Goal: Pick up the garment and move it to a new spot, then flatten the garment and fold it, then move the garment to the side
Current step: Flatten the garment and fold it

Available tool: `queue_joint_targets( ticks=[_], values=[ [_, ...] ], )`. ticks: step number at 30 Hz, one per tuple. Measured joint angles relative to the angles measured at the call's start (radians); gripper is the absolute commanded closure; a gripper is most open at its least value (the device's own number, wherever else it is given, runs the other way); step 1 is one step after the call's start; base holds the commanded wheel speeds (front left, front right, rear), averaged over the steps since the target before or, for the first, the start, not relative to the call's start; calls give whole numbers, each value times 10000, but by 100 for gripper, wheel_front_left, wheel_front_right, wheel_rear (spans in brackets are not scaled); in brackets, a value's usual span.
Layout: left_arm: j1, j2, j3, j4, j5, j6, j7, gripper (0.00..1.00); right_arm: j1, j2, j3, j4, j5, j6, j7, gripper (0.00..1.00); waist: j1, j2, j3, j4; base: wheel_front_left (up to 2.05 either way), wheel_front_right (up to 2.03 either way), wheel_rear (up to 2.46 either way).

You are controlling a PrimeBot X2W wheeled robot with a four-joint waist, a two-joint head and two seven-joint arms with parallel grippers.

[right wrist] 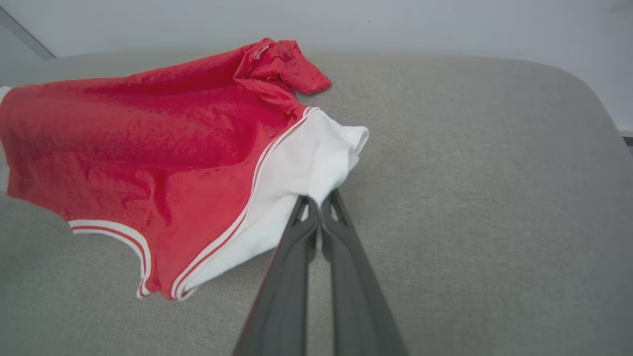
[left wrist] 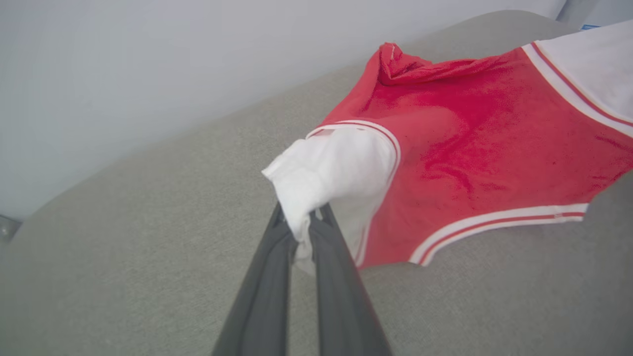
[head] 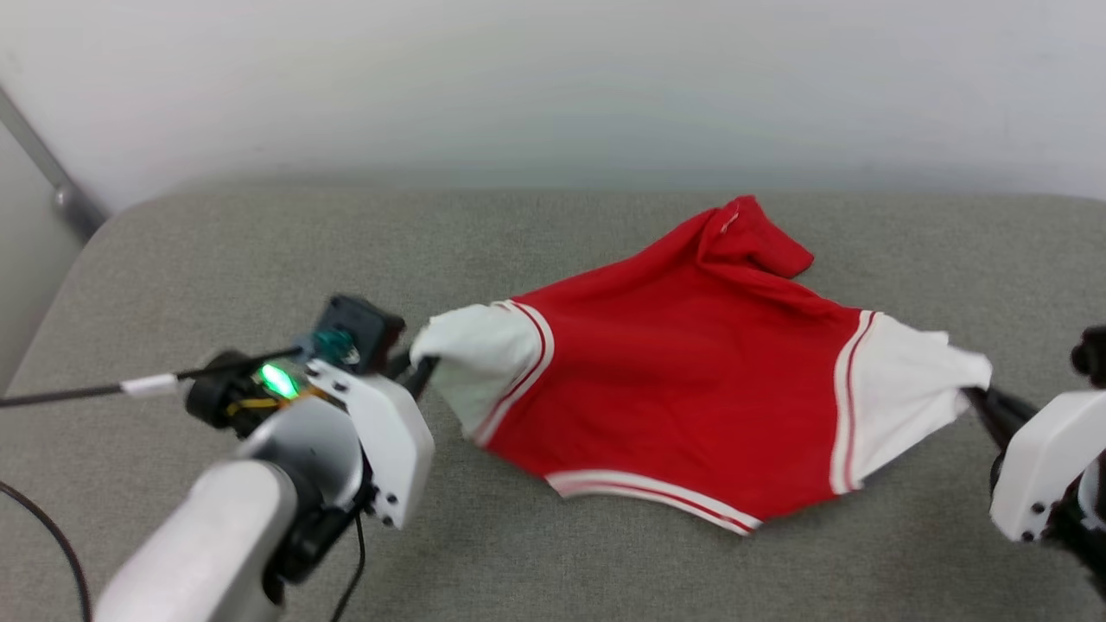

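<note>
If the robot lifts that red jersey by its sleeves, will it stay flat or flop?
Probably floppy: the red jersey sags and bunches between the left gripper and right gripper. Likely light, since pinched sleeve tips alone hold it stretched.

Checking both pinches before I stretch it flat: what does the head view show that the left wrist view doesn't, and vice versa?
Head view, not left wrist: the right gripper at the right-side sleeve of the garment, and the green light on the left arm. Left wrist, not head: a close look at the left gripper, shut on white sleeve cloth. Both: the red body held up over the grey cushion, bunched at its far edge.
</note>
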State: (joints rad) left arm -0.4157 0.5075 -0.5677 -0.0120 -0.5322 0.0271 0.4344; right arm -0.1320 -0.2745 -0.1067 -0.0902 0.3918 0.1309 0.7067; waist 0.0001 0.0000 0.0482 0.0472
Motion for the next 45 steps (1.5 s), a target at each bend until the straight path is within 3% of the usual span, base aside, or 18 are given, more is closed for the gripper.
queue_joint_targets(
  ticks=[7,16,21,22,28,37,45],
  values=[
    [-1383,207,1124,-1160,96,616,-199,100,-1345,-566,-265,-892,-203,0,-29,100,0,0,-337,63,0,0,0],
    [-4260,-293,2031,171,-128,734,-435,100,-4732,-1601,-115,-453,-128,2,50,100,0,0,109,-72,0,0,0],
    [-5607,-525,2186,1174,-111,581,-696,100,-6549,-1992,276,389,-35,2,-309,100,0,0,570,-171,0,0,0],
    [-6252,-711,2293,1758,-146,548,-913,100,-7476,-2069,560,941,-10,2,-648,100,0,0,858,-234,0,0,0],
    [-7968,-922,2523,3398,111,523,-1764,100,-9674,-2184,1687,2681,-236,2,-1770,100,0,0,1783,-475,0,0,0],
    [-10343,-970,2566,5225,767,359,-3398,100,-12638,-1854,2508,4989,-681,2,-3883,100,1,0,3337,-896,0,0,0],
    [-11666,-982,2661,6332,894,79,-4481,100,-14043,-1653,3114,6403,-665,2,-5212,100,1,0,4536,-1138,0,0,0]
  ],
)
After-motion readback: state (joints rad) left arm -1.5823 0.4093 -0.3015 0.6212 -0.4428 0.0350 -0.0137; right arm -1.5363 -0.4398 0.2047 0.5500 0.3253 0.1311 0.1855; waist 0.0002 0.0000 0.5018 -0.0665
